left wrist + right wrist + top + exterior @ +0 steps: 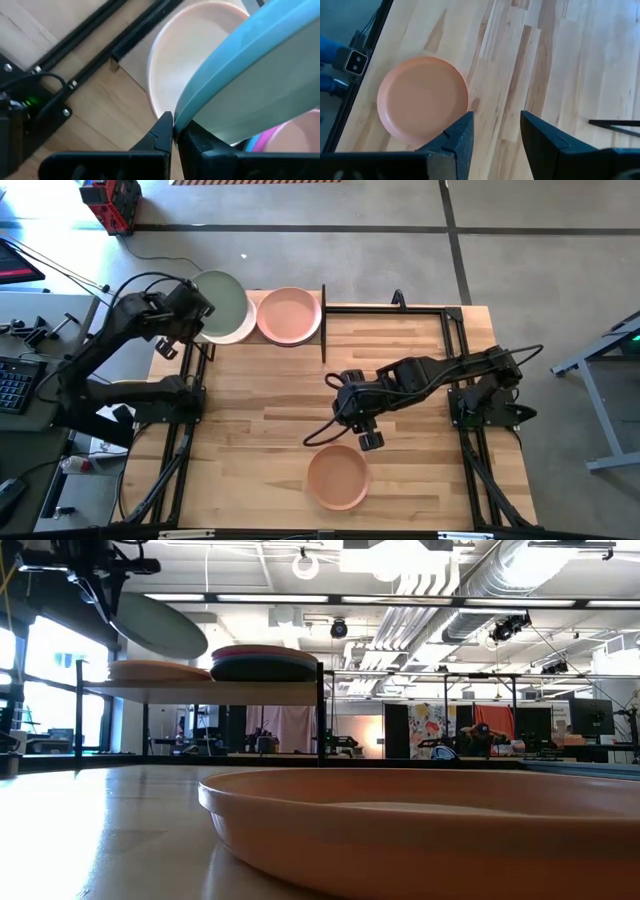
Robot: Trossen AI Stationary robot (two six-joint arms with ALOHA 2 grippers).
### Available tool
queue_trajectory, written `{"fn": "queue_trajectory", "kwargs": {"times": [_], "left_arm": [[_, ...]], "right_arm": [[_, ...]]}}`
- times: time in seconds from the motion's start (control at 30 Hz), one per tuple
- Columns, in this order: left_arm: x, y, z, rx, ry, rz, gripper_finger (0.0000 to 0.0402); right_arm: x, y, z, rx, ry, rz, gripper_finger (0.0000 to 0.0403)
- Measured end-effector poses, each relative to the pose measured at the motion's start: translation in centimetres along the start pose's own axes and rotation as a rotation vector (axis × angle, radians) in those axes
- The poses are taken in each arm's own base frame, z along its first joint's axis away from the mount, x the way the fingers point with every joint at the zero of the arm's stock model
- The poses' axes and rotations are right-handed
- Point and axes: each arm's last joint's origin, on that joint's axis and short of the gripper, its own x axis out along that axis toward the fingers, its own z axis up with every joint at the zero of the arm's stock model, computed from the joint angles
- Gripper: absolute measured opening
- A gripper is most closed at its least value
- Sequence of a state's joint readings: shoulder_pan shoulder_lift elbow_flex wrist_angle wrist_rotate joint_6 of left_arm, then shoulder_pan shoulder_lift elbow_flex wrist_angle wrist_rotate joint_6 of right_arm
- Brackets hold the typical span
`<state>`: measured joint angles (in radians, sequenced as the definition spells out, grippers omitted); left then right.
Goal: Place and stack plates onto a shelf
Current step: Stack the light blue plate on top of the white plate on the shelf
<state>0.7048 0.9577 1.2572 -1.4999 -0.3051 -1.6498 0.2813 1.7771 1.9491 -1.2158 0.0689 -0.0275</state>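
The left end effector (205, 320) is at the far-left corner of the tabletop (260, 430), over the left end of the shelf (200, 690). Its fingers are pinched shut on the rim of the sage green plate (218, 302), which is held tilted in the air above the shelf. In the left wrist view, the two dark fingertips (165, 125) meet on that plate's edge, and a pale plate (190, 65) lies flat beneath it on the shelf.

On the right half of the shelf stands a stack of plates (263, 664). Its top plate is pink (290, 315), and in the low view a dark plate shows at the bottom. The layers between are hard to tell apart, though a magenta and a blue edge (260, 141) seem to show in the left wrist view.

The right end effector (362, 432) hangs over the middle of the tabletop with its fingers spread apart and nothing between them. Just on its near side, the peach-orange plate (337, 477) lies flat on the tabletop, close to the near edge. In the right wrist view, this plate (422, 97) sits beyond the open fingertips (462, 132), apart from them.
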Motion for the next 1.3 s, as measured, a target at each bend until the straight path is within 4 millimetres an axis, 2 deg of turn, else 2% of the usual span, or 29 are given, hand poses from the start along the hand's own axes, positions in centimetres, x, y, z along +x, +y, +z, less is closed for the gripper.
{"fn": "queue_trajectory", "kwargs": {"times": [0.17, 0.5, 0.97, 1.3], "left_arm": [[0.3, -0.2, 0.8, -0.025, 0.035, 0.011, 0.0005], [1.3, -0.7, 2.3, 0.036, 0.131, 0.033, 0.0005], [3.1, -1.8, 3.3, 0.112, 0.151, 0.107, 0.0005], [3.7, -2.3, 3.2, 0.176, 0.183, 0.124, 0.0006]], "right_arm": [[0.0, 0.0, 0.0, 0.004, 0.001, 0.000, 0.0138], [0.0, 0.0, 0.1, 0.006, -0.015, 0.000, 0.0138], [0.0, 0.0, 0.1, 0.031, -0.014, 0.001, 0.0138], [0.0, 0.0, 0.1, 0.029, -0.014, 0.001, 0.0138]]}}
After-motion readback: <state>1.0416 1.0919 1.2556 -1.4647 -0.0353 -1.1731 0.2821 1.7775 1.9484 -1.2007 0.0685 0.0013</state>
